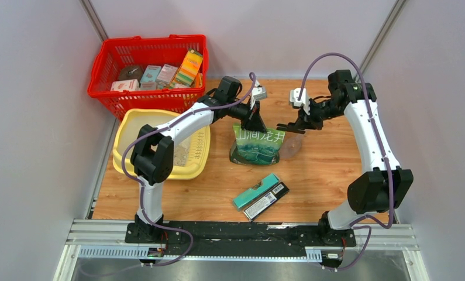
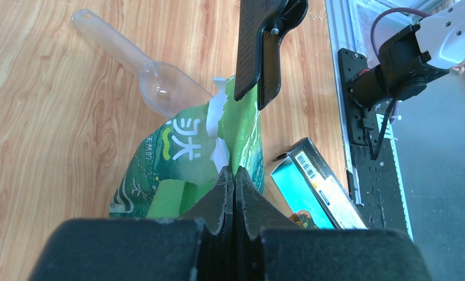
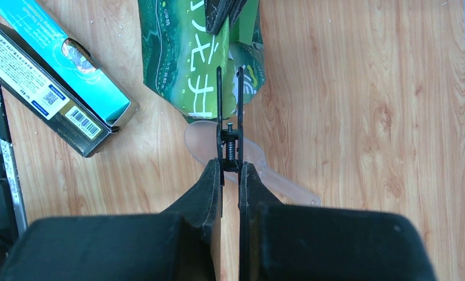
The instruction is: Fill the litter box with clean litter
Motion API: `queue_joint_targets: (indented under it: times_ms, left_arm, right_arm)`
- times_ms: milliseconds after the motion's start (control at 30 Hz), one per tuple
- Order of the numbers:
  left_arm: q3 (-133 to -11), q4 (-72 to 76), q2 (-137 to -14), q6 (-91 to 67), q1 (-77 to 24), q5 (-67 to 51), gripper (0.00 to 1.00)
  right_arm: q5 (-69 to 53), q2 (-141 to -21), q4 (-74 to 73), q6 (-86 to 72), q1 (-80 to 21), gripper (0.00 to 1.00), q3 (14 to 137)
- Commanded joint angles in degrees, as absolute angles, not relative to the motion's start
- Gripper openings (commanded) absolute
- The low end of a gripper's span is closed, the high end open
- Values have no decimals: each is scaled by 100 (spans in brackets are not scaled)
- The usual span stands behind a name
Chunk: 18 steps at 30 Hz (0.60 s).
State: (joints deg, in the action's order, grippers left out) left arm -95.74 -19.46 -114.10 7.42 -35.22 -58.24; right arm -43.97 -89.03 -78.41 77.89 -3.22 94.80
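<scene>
Litter box (image 1: 137,124) sits at the left of the table (image 1: 323,170), just beside the red basket (image 1: 148,64), with a patch of clean litter (image 1: 181,154) inside. Left gripper (image 2: 234,175) pinches the green bag (image 1: 256,146) at its torn top, jaws closed. Right gripper (image 3: 230,170) clamps a black clip (image 3: 230,126), seemingly straddling the bag's edge.

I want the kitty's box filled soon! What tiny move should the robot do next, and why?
Probably ease the right gripper left, putting the black clip onto the green bag. The clip looks squeezed open at the bag's top edge, and the left gripper pinches that top, holding the bag steady.
</scene>
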Motion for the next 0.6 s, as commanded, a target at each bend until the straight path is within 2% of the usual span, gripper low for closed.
queue_joint_targets:
  times_ms: [0, 500, 567]
  left_arm:
    - [-9483, -1855, -11162, 809, -3604, -5775, 0]
    - [-9475, -1767, -11074, 852, -3647, -5669, 0]
    - [-9483, -1793, -11057, 888, -3647, -5695, 7]
  right_arm:
    - [-4350, -8710, -9536, 7884, -352, 0, 9431]
    - [-4342, -8763, -9536, 7726, -483, 0, 9132]
    - [-4316, -8806, -9545, 7708, -579, 0, 9132]
